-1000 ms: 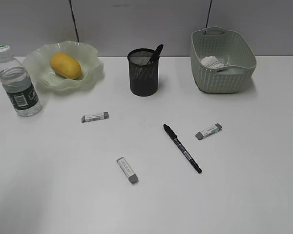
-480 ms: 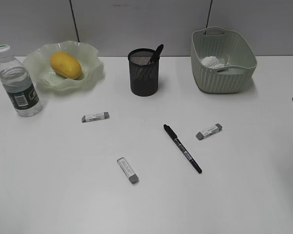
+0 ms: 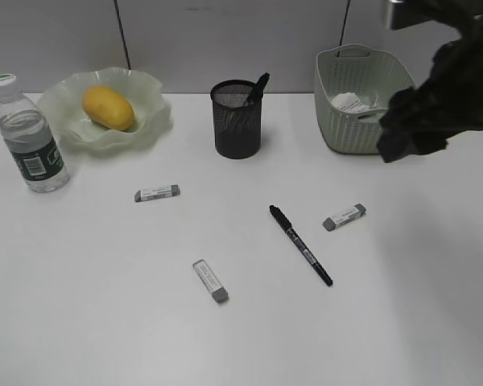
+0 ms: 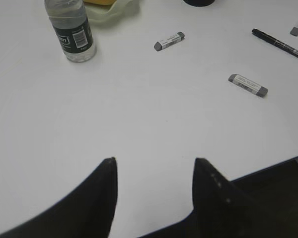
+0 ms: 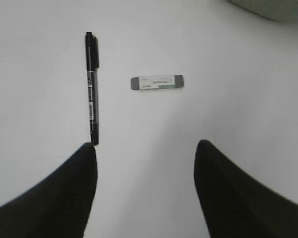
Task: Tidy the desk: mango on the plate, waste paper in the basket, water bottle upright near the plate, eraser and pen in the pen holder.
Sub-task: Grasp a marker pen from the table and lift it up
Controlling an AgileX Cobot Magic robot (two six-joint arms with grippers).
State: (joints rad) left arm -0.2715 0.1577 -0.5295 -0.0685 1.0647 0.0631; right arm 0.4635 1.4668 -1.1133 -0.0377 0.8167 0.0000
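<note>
Right gripper hangs above the desk, jaws spread, empty, over an eraser beside the pen. Left gripper also spread, empty. Mango on plate; water bottle upright alongside; waste paper in basket.

Grey panelled wall standing behind a white tabletop

A pale grey partition wall is running across the back of the exterior view; dark vertical seams are splitting it into panels; a wide white tabletop is filling the rest of that view, lying evenly lit with soft, faint shadows; in the left wrist view the tabletop's near edge is cutting across the lower right corner, and a dark area is showing beyond it, too dim to make out.
</note>
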